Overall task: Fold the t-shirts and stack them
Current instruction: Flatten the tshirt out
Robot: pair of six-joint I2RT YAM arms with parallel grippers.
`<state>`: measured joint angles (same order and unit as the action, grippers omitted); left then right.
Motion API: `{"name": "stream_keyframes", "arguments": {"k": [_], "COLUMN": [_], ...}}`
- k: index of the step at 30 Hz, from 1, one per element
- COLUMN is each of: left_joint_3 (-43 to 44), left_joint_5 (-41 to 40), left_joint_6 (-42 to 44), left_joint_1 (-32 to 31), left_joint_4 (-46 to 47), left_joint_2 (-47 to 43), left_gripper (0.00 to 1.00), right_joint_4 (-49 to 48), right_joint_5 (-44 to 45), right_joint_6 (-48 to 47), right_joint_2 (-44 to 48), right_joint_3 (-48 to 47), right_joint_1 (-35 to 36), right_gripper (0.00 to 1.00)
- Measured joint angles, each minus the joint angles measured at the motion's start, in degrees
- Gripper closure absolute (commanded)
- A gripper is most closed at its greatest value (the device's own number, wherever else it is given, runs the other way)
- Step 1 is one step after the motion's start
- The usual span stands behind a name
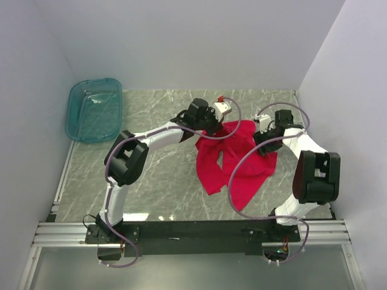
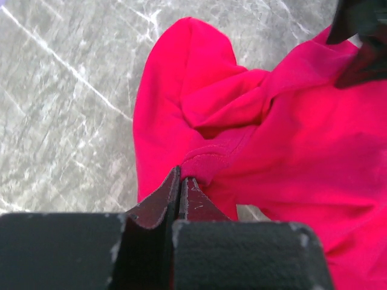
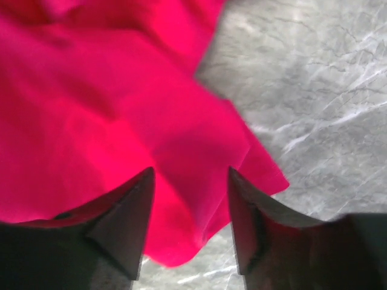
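Note:
A bright red t-shirt (image 1: 233,163) lies crumpled on the marble table, right of centre. My left gripper (image 1: 208,128) is at its far left corner. In the left wrist view this gripper (image 2: 180,176) is shut, with a bunched hem of the t-shirt (image 2: 205,162) pinched at its tips. My right gripper (image 1: 266,145) sits over the shirt's right side. In the right wrist view this gripper (image 3: 188,181) is open, its fingers (image 3: 136,205) straddling a loose corner of the t-shirt (image 3: 91,109) that lies below and between them.
A translucent teal tub (image 1: 94,110) stands at the far left of the table (image 1: 157,181). White walls close in the left, back and right. A metal rail (image 1: 193,232) runs along the near edge by the arm bases. The right arm's dark body (image 2: 363,42) shows in the left wrist view.

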<state>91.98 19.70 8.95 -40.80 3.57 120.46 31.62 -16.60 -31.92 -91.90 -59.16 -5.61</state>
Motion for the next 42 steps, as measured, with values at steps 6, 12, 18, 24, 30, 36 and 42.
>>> {"name": "stream_keyframes", "arguments": {"k": [6,12,18,24,30,36,42], "left_joint_3": [-2.5,-6.4,-18.6,-21.5,-19.3,-16.3,-15.0], "left_joint_5": [1.5,0.8,-0.6,-4.1,-9.1,-15.5,-19.5], "left_joint_6": [-2.7,-5.5,-10.2,-13.0,-15.5,-17.9,-20.9], "left_joint_1": [1.8,3.4,7.8,9.4,9.0,9.0,9.0], "left_joint_4": [0.0,-1.6,-3.6,-4.3,-3.5,-2.3,-3.0], "left_joint_2": [-3.1,-10.4,-30.8,-56.1,-75.6,-86.2,-89.4], "left_gripper": [1.0,1.0,1.0,0.99,0.99,0.99,0.99], "right_joint_4": [-0.9,-0.2,4.8,7.2,10.4,10.3,9.2], "right_joint_5": [6.4,7.7,2.9,-3.7,-5.6,-3.4,-0.3], "right_joint_6": [2.2,4.9,6.9,8.3,11.0,14.3,16.1], "right_joint_2": [-4.5,0.8,19.4,29.8,33.3,36.3,39.4], "right_joint_3": [-1.0,-1.5,-15.8,-35.1,-48.1,-56.1,-58.5], "right_joint_1": [0.9,1.1,1.1,1.1,1.1,1.0,-0.4], "right_gripper": [1.0,1.0,1.0,1.0,1.0,1.0,1.0]}}
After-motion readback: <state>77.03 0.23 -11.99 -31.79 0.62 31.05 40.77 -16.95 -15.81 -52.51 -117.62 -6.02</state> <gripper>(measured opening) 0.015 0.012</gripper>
